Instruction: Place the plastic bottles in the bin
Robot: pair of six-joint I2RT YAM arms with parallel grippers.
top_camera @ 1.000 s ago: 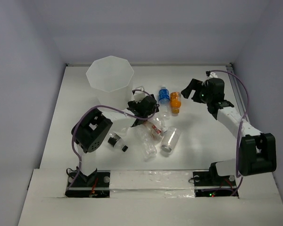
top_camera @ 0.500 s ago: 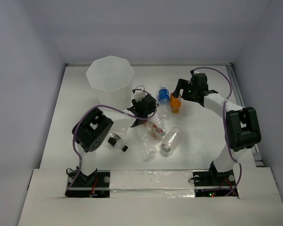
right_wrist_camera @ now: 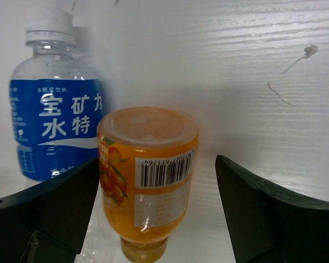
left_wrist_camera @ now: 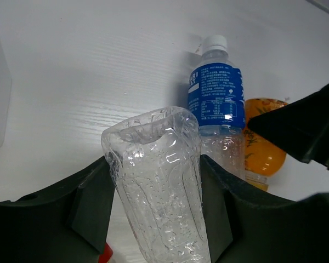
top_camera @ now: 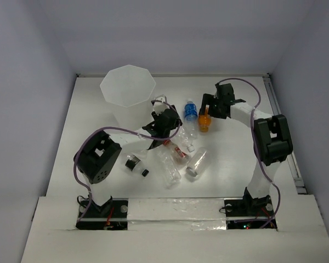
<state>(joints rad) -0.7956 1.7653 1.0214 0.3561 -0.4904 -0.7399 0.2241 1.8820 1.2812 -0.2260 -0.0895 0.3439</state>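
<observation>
My left gripper [left_wrist_camera: 156,178] [top_camera: 167,123] is shut on a clear ribbed bottle [left_wrist_camera: 159,181], both fingers pressed against its sides and its base pointing away. Just beyond stand-in reach lie a blue-labelled bottle [left_wrist_camera: 216,90] [top_camera: 190,111] [right_wrist_camera: 55,129] and an orange bottle [left_wrist_camera: 263,145] [top_camera: 204,120] [right_wrist_camera: 148,175]. My right gripper [right_wrist_camera: 156,164] [top_camera: 209,109] is open and straddles the orange bottle, with a gap on its right side. The bin [top_camera: 128,87], tall and translucent white, stands at the back left, close behind the left gripper.
More bottles lie mid-table: one with a red label [top_camera: 178,152], a clear one [top_camera: 197,163], a crushed clear one [top_camera: 169,167] and a small one with a black cap [top_camera: 136,164]. White walls close in the table.
My left gripper has closed on the clear bottle. The right arm has swung left and lowered its open fingers around the orange bottle.
</observation>
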